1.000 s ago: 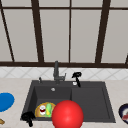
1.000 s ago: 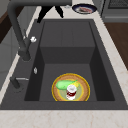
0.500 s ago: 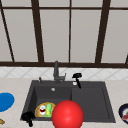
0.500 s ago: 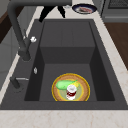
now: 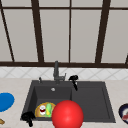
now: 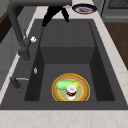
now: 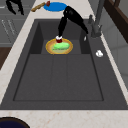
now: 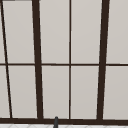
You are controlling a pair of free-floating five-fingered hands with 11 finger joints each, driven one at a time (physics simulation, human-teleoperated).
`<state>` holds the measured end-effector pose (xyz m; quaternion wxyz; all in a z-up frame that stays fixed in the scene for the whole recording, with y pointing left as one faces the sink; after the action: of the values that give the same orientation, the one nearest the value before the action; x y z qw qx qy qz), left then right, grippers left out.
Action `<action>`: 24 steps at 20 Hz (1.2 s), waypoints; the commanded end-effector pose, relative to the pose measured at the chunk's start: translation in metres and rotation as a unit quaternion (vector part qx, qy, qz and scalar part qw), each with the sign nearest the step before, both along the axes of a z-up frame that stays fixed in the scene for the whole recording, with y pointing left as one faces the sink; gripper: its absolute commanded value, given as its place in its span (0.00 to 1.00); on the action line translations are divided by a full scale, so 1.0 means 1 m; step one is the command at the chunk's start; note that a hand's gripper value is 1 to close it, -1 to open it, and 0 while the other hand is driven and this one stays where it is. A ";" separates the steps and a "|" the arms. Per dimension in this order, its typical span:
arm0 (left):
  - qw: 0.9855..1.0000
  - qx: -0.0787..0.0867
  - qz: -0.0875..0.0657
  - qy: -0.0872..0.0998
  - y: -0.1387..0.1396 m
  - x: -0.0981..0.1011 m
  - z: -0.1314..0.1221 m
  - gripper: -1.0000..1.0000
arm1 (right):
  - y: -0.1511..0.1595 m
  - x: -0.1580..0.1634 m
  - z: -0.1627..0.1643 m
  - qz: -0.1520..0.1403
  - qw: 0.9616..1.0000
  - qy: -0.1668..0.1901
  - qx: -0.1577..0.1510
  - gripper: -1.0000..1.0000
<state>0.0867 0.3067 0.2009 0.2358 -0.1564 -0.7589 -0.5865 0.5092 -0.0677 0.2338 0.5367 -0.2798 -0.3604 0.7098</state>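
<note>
- My right hand (image 5: 73, 79) hangs in the air by the back rim of the sink (image 5: 107, 100), just right of the tap (image 5: 56, 71). Its fingers are straight, pointing down, and hold nothing.
- In the right side view that hand (image 7: 72, 17) lines up over the plate (image 7: 59, 46), but I judge it well above it, not touching.
- The plate (image 6: 70, 87) lies on the floor of the deep basin, front left, carrying a green vegetable (image 6: 65, 84) and a small red-and-white cup (image 6: 71, 91).
- My left hand (image 5: 28, 117) idles at the sink's front left corner, fingers loosely down, holding nothing.
- I read this as an approach step: nothing is gripped yet.
- Reaching the plate would call for moving the right hand forward, left and down into the basin, clear of the tap.
- A red ball (image 5: 67, 115) blocks my front view of the sink's front rim, so I'd trust the side views.
</note>
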 end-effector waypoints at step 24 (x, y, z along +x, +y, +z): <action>1.000 0.000 0.000 0.000 0.000 0.000 0.000 0.50 | 0.079 -0.029 -0.074 0.185 0.975 0.050 0.114 0.00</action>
<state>0.0867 0.3067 0.2009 0.2358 -0.1564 -0.7589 -0.5865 0.4875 0.0007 0.1684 0.4599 -0.1308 -0.4599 0.7483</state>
